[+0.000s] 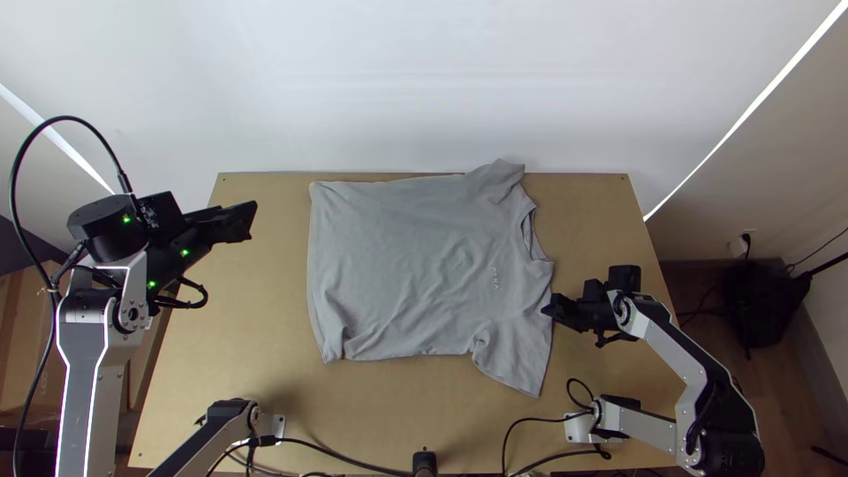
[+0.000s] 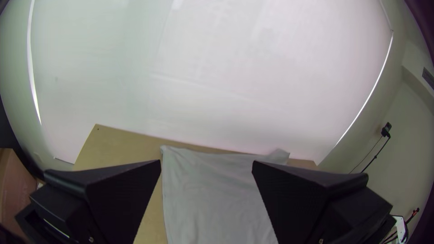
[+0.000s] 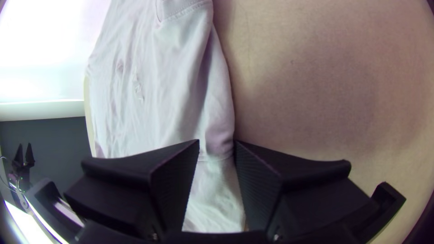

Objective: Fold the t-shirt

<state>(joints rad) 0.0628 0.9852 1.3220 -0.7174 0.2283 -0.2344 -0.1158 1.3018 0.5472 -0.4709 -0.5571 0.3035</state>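
Taking the counter (image 1: 265, 389) as a dial, with 12 o'clock at its far edge, we see the left arm rise along the 9 o'clock side, its gripper (image 1: 247, 221) raised and pointing between 2 and 3 o'clock, apart from the t-shirt (image 1: 397, 256). Its fingers (image 2: 122, 194) stand wide. The right arm bends in from 5 o'clock; its gripper (image 1: 549, 310) points towards 9 o'clock at the shirt's 4 o'clock edge. Its fingers (image 3: 174, 180) are parted more narrowly; we cannot tell whether they touch the cloth.

The shirt lies spread mid-counter, lightly wrinkled, hem at 9 o'clock, collar (image 1: 530, 234) at 3, one sleeve (image 1: 499, 172) near 1 and the other (image 1: 526, 362) near 5. A pale wall (image 1: 424, 88) stands at 12 o'clock; a dark bag-like shape (image 1: 764, 305) sits on the floor (image 1: 777, 415) at 3.

Our right wrist view shows a sleeve seam (image 3: 217, 158) between the fingers; the left wrist view gives us a slim black stand (image 2: 377, 153).
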